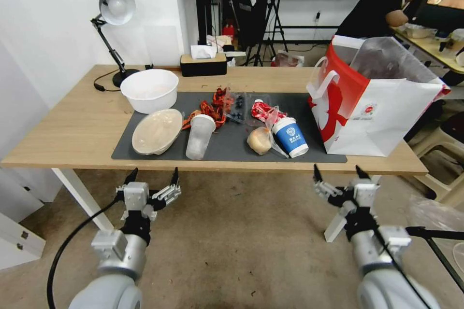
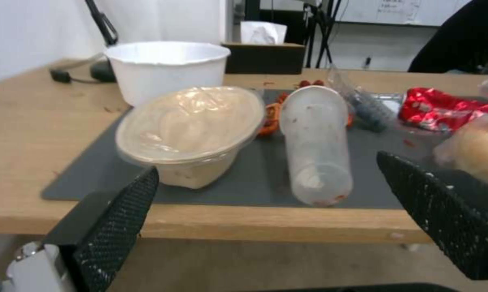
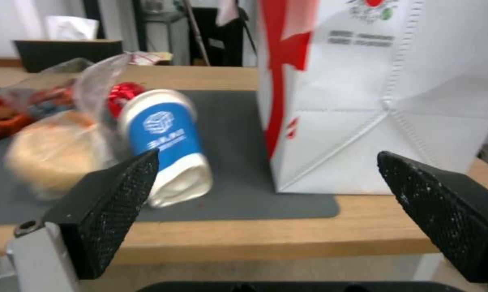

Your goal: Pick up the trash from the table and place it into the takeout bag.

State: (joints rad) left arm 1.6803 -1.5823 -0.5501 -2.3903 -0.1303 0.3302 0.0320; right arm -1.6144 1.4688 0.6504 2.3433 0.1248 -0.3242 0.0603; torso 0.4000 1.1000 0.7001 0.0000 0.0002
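The trash lies on the dark mat (image 1: pixel 232 147) of the table (image 1: pixel 72 125): an oval lidded container (image 1: pixel 156 131) (image 2: pixel 190 129), a frosted plastic cup (image 1: pixel 199 136) (image 2: pixel 317 146), a bagged bun (image 1: pixel 261 140) (image 3: pixel 55 158), a blue-and-white paper cup (image 1: pixel 291 136) (image 3: pixel 165 142) and a crumpled red wrapper (image 1: pixel 263 110) (image 2: pixel 444 107). The takeout bag (image 1: pixel 377 101) (image 3: pixel 384 93) stands open at the table's right end. My left gripper (image 1: pixel 153 176) (image 2: pixel 266 211) hangs open in front of the table edge, above table height, facing the container and frosted cup. My right gripper (image 1: pixel 339 173) (image 3: pixel 266 207) is open too, facing the paper cup and the bag.
A white bowl (image 1: pixel 149 89) (image 2: pixel 165 67), a desk lamp (image 1: pixel 113 14) and a tissue box (image 1: pixel 203 63) stand at the back of the table. Red scraps (image 1: pixel 212 108) and a clear pack of dark berries (image 1: pixel 237 104) lie mid-mat. A chair (image 1: pixel 447 154) is right of the bag.
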